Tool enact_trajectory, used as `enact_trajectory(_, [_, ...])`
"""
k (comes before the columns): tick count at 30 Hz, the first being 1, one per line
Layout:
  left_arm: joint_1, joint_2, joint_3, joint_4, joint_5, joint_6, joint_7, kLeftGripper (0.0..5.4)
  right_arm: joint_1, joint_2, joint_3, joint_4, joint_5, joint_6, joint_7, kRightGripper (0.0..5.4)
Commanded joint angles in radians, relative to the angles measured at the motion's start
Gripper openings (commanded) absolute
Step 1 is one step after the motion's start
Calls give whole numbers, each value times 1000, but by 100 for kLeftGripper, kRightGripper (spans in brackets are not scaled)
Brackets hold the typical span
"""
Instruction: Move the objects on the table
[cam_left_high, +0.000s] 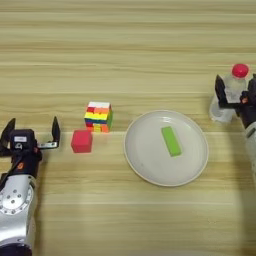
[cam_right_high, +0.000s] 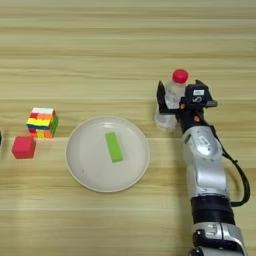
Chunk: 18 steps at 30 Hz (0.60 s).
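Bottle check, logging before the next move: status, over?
Right gripper around bottle, grip unconfirmed. Left gripper open, left of red cube. Green block on plate. Nothing blocking.

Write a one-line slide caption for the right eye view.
Right gripper around the bottle beside a plate holding a green block.

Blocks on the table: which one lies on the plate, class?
The green block, flat on the cream plate. The red cube and striped puzzle cube sit on the table instead.
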Motion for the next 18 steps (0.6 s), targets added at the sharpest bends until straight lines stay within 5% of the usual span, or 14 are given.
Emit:
enact_trajectory(1, [4,0,-4,-9,11,10,4,540,-21,-4,3,16,-3,12,3,539])
enact_trajectory(18, [5,3,-1,2,8,5,2,540,-25,3,14,21,5,14,20,370])
